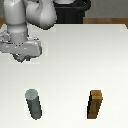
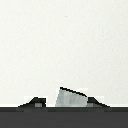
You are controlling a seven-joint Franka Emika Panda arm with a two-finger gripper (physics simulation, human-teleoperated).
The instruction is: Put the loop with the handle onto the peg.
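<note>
The end effector [image 1: 23,57] hangs above the white desk [image 1: 75,65], pinching the small flat grey metal loop with the handle [image 2: 70,97], seen between its fingertips in the wrist view; the upright dark grey cylindrical peg [image 1: 34,104] stands well apart, nearer the camera; carry the loop level, centre its hole over the peg top, then lower slowly.

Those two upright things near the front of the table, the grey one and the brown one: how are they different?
The peg is a round cylinder, while the wooden block has flat faces and square edges. The peg is dark grey with a lighter flat top; the block is brown with one darker side. The peg stands on the exterior view's left, the block on its right. Both stand upright on the white table, apart from each other, and look about equally tall.
</note>
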